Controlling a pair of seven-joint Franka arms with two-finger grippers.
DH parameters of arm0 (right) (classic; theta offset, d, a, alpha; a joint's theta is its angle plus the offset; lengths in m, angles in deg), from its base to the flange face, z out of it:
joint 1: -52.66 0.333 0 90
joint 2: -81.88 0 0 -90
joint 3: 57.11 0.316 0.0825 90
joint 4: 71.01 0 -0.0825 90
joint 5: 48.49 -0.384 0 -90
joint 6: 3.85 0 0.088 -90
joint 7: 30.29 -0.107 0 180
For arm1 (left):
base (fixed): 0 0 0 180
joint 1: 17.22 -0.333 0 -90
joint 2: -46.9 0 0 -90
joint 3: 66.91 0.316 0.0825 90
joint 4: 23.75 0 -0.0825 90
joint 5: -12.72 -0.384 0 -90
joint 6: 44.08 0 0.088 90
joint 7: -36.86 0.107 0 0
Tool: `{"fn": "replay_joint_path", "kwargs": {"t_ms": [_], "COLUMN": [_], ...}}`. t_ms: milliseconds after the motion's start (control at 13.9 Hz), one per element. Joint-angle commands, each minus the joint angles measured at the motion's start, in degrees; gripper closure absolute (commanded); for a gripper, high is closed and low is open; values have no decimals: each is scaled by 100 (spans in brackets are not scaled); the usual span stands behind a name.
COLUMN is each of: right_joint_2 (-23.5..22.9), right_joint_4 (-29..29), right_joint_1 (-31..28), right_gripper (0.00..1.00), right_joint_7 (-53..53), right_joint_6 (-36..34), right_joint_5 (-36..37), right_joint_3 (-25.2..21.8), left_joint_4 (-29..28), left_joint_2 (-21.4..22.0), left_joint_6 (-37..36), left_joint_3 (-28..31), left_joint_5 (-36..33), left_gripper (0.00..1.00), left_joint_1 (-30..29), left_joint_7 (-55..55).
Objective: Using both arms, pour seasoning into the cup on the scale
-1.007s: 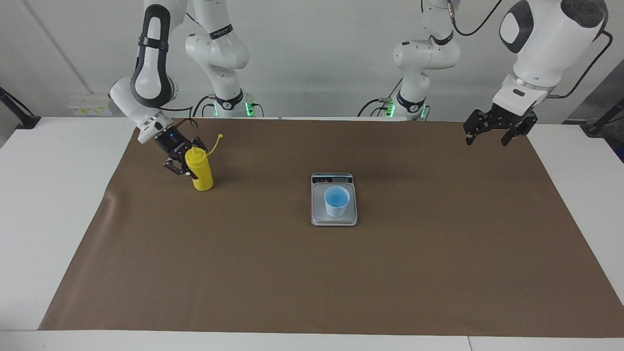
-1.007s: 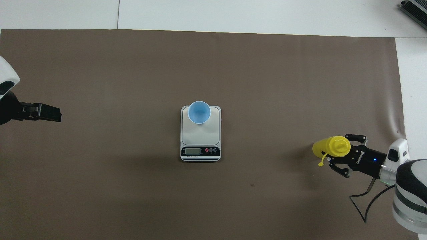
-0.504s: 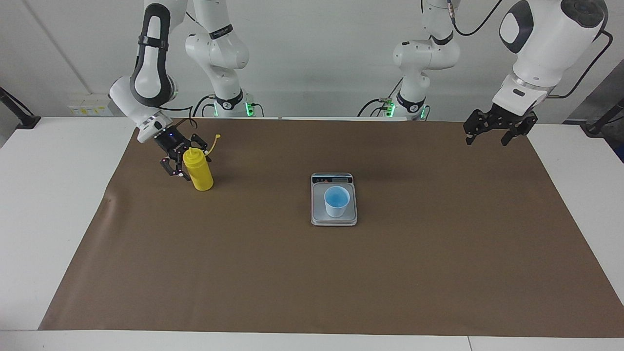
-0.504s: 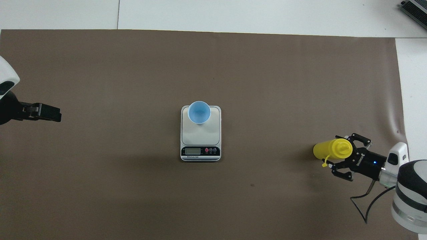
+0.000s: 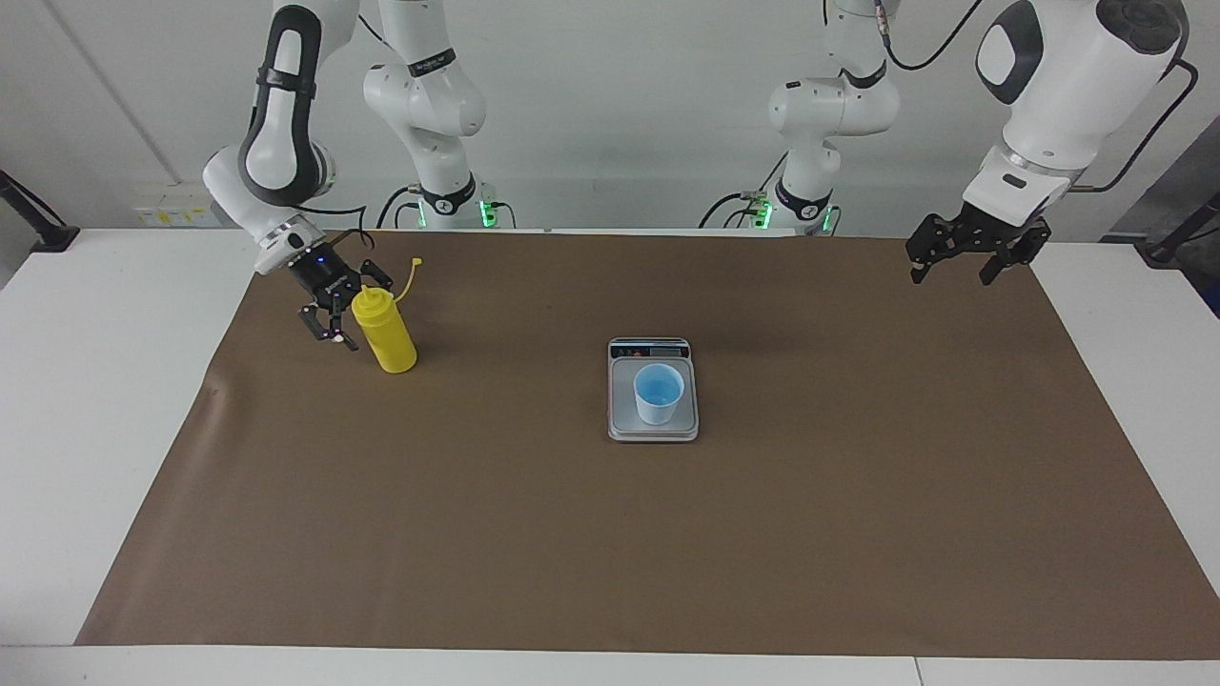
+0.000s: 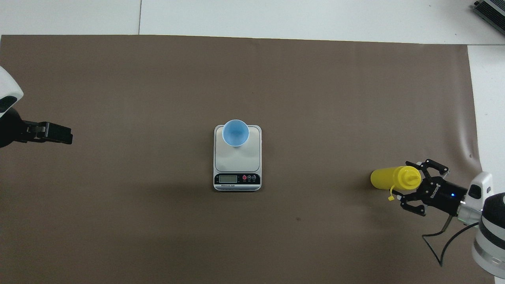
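The yellow seasoning bottle (image 5: pixel 386 333) stands on the brown mat toward the right arm's end of the table, upright, with its cap strap (image 5: pixel 410 274) sticking up. It also shows in the overhead view (image 6: pixel 384 178). My right gripper (image 5: pixel 348 310) is open, its fingers spread on either side of the bottle's upper part (image 6: pixel 407 180). The light-blue cup (image 5: pixel 659 393) stands upright on the silver-grey scale (image 5: pixel 620 427) at the mat's middle, on the part of the plate away from the display (image 6: pixel 235 133). My left gripper (image 5: pixel 958 267) is open and waits in the air over the mat's edge at the left arm's end.
The brown mat (image 5: pixel 610 553) covers most of the white table (image 5: pixel 114 381). The scale's display strip (image 6: pixel 236 179) faces the robots. A cable (image 6: pixel 438 244) loops by the right arm's wrist.
My right gripper has risen and drawn back toward the right arm's end of the table, having opened and let go of the bottle. The bottle's top has shifted the same way while its base stayed put. The left arm has not moved.
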Motion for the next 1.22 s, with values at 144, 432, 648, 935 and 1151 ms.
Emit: {"fn": "replay_joint_path", "kwargs": {"t_ms": [144,432,648,935,1151], "right_joint_2": [74,31,48,127,171], "right_joint_4": [31,478,1145,2086,2754], "right_joint_1": [-391,-603,-594,-568,-489], "right_gripper": [0,0,0,0,0], "right_joint_7": [55,-50,-856,-2814,-4553], "right_joint_6": [-224,-330,-750,-1681,-2210], "right_joint_5": [948,2028,3153,4156,4570], "right_joint_3": [-11,-81,-143,-125,-55], "left_joint_4": [17,17,17,17,17], "left_joint_2": [78,78,78,78,78], "left_joint_6": [-121,-121,-121,-121,-121], "left_joint_3": [-20,-20,-20,-20,-20], "left_joint_5": [-25,-25,-25,-25,-25], "left_gripper": [0,0,0,0,0], "left_joint_1": [-50,-50,-50,-50,-50], "left_joint_7": [51,51,51,51,51]}}
